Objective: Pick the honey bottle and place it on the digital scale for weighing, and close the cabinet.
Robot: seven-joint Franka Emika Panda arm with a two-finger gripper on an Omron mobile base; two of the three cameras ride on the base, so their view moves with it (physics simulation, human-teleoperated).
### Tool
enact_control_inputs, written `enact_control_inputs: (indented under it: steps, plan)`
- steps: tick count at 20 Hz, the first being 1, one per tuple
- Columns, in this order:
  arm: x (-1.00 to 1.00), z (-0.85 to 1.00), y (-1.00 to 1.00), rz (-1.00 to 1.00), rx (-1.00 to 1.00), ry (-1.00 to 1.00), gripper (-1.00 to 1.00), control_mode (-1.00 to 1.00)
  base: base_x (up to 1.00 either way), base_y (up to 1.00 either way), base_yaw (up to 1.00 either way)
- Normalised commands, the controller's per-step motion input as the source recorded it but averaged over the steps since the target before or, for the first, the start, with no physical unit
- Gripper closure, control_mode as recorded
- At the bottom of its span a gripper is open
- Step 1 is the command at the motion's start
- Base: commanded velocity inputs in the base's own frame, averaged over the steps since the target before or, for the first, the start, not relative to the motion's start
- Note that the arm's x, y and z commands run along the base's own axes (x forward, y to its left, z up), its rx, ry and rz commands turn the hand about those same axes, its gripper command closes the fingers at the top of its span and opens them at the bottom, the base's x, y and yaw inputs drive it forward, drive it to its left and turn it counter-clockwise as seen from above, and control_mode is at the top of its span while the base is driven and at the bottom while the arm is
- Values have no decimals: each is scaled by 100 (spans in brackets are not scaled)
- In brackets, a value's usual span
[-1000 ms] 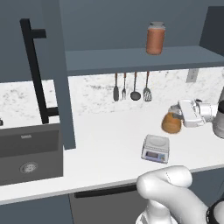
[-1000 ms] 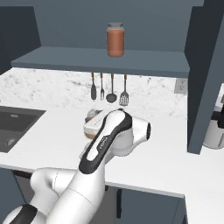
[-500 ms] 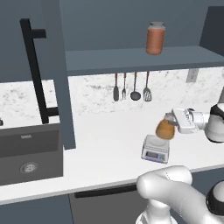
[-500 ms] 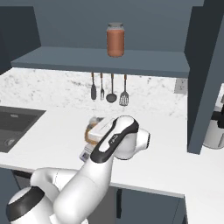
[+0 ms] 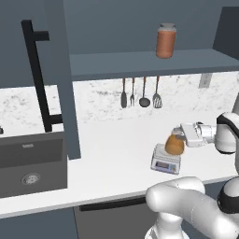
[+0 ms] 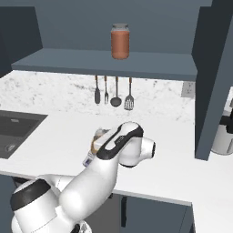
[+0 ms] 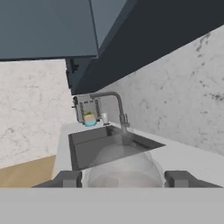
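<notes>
The honey bottle (image 5: 174, 144), amber with a pale cap, sits directly over the digital scale (image 5: 165, 162) on the white counter; I cannot tell whether it touches the plate. My gripper (image 5: 181, 138) reaches in from the right and is shut on the bottle. In the right base view my arm hides most of the honey bottle (image 6: 97, 138) and the digital scale (image 6: 88, 160). In the hand view the gripper (image 7: 123, 178) holds the bottle's pale cap (image 7: 122, 164) between its fingers. The cabinet's left door (image 5: 59, 79) stands open, with its black bar handle (image 5: 39, 74) showing.
A reddish-orange jar (image 5: 165, 41) stands on the cabinet shelf (image 5: 140, 60). Several utensils (image 5: 140, 93) hang on the wall below. A dark sink (image 5: 30, 163) lies at the left. The right cabinet door (image 6: 211, 77) also stands open, with a grey appliance (image 6: 224, 134) behind it.
My gripper has carried the honey bottle down and to the left, from beside the scale to right over its top plate. The jaws have stayed shut on it.
</notes>
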Motion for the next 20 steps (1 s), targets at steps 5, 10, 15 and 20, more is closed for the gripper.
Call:
enact_control_inputs:
  steps: [5,10,15,20]
  plan:
    - [23,-30,0,0,0,-1,100,-100,0,0,0]
    - [34,-21,0,0,0,-1,100,-100,0,0,0]
    - [16,-18,-2,0,0,0,100,-100,0,0,0]
    - [3,-14,-6,0,0,0,100,-100,0,0,0]
